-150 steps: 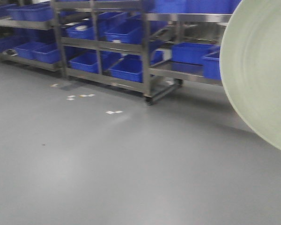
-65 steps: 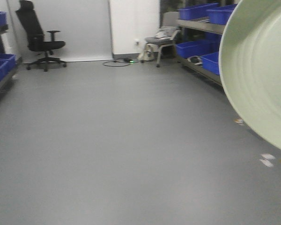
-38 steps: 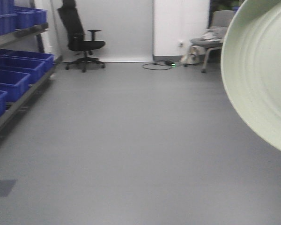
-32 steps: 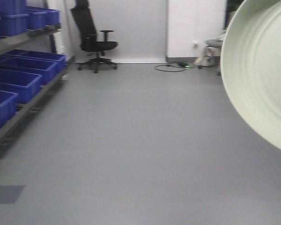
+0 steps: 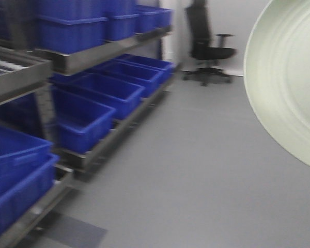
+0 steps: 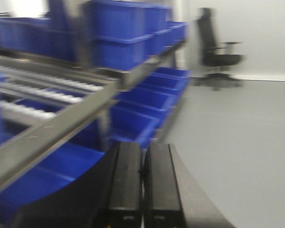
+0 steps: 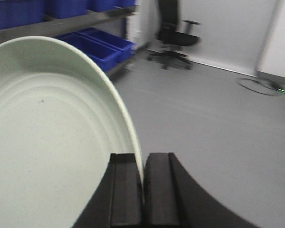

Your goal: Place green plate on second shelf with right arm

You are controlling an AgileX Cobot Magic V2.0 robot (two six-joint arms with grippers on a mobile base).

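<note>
We had our right gripper (image 7: 143, 187) clamped on the rim of the green plate (image 7: 47, 142), while our left gripper (image 6: 143, 185) sat pressed together near blue bins (image 5: 95, 101)

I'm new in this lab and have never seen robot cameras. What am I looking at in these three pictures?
This is a wheeled robot with two arms, each ending in a gripper with a camera. The front view looks ahead: a metal rack of blue bins on the left, an office chair at the back, and the green plate held up, tilted, on the right. The left wrist view looks along the left gripper, its black fingers closed on nothing. The right wrist view shows the right gripper pinching the plate's rim.
</note>
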